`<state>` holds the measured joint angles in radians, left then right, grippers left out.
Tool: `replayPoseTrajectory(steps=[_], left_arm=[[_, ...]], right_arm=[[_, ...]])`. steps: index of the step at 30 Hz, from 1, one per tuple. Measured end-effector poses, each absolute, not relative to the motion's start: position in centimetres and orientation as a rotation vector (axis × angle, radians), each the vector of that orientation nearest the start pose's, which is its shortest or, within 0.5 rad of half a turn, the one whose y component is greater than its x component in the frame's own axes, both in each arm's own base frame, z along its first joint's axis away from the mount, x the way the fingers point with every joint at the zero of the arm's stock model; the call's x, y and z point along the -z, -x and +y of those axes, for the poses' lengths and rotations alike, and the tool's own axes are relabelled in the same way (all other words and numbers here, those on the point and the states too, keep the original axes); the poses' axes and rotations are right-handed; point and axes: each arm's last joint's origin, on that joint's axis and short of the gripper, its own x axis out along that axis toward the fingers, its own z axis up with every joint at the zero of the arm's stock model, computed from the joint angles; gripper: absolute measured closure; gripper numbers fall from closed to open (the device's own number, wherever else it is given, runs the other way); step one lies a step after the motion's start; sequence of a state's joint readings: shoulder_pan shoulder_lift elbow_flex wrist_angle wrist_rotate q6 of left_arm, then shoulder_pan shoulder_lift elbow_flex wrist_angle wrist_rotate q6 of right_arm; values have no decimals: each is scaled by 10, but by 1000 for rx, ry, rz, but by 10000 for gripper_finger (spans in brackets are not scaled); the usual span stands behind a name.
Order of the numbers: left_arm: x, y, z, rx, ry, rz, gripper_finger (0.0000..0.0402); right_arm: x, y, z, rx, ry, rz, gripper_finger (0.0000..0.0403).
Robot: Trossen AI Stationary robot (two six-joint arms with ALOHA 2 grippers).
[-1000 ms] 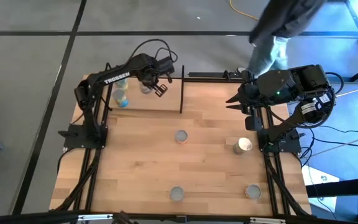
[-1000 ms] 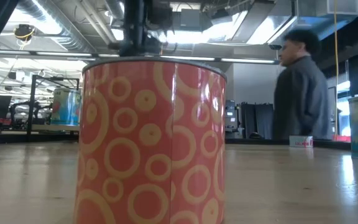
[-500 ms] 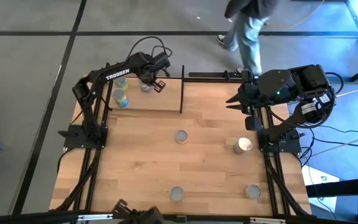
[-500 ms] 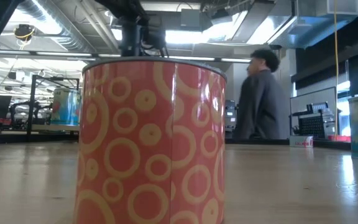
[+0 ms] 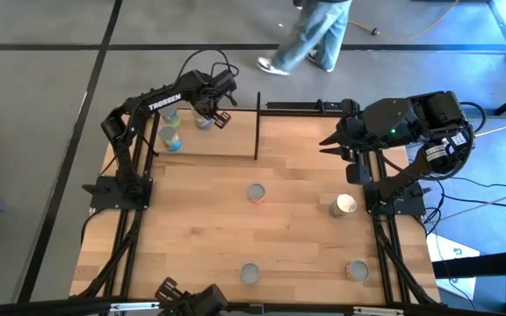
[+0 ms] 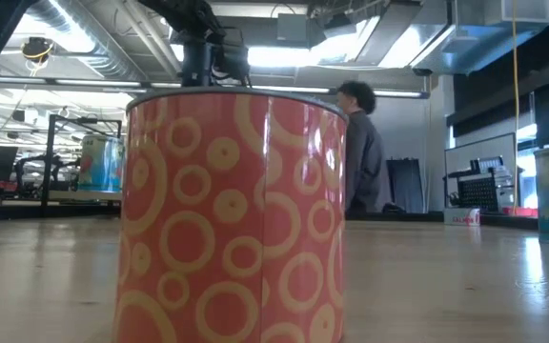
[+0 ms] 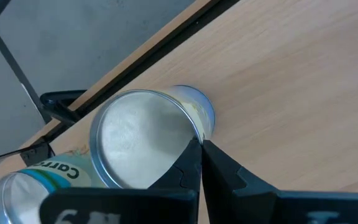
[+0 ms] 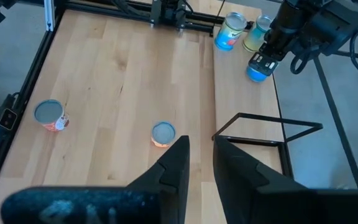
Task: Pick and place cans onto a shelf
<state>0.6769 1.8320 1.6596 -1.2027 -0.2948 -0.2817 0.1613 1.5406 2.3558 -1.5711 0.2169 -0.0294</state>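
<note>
Take the shelf [image 5: 205, 132] as your landmark: it is the light board framed by thin black rods at the far left corner of the table [image 5: 297, 237].

Your left gripper [image 5: 217, 113] is over the shelf's far edge, directly above a can [image 5: 204, 122] standing on the board. In the left wrist view its two fingers [image 7: 194, 163] lie almost together, pressed along the side of that can's silver top [image 7: 143, 138], so they are nearly closed and grip nothing. Two more cans stand on the shelf toward its left end, near the left arm's upper link: a blue-labelled one [image 5: 172, 140] and a paler one [image 5: 170, 115] beyond it. The right wrist view shows all three, the blue-and-yellow one [image 8: 230, 32], the pale one [image 8: 257, 33] and the blue one [image 8: 257, 70] under the left gripper.

Your right gripper [image 5: 326, 145] waits off the shelf's right end, over the table's far right part; its fingers [image 8: 174, 163] stand with a narrow gap between them and hold nothing.

Four cans are still off the shelf, nearer you than it: one orange-red [image 5: 256, 193] at the table's middle, one standing upright [image 5: 343, 205] near the right arm's base, and two by the near edge [image 5: 249, 274] [image 5: 357, 271]. The low view is filled by an orange can with ring patterns [image 6: 234, 214].

A person [image 5: 310, 35] walks on the floor beyond the shelf.
</note>
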Motion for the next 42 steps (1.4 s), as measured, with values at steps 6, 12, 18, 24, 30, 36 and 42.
replayPoseTrajectory(steps=[6, 12, 18, 24, 30, 36, 42], left_arm=[[-282, -274, 231, -1003, 491, 1282, 401], [-282, -274, 231, -990, 499, 1281, 400], [-282, -275, 230, -966, 523, 1277, 372], [-282, -275, 230, -974, 517, 1278, 358], [-290, -275, 229, -976, 512, 1277, 357], [-313, -285, 220, -927, 528, 1213, 366], [-303, -300, 201, -857, 462, 1251, 398]], right_arm=[[-521, -205, 27, 42, 169, 743, 330], [-521, -205, 27, 43, 168, 743, 330], [-521, -205, 27, 43, 168, 743, 330], [-521, -205, 27, 43, 168, 743, 330], [-521, -205, 27, 43, 168, 743, 330], [-521, -205, 27, 43, 168, 743, 330], [-521, -205, 27, 43, 168, 743, 330]])
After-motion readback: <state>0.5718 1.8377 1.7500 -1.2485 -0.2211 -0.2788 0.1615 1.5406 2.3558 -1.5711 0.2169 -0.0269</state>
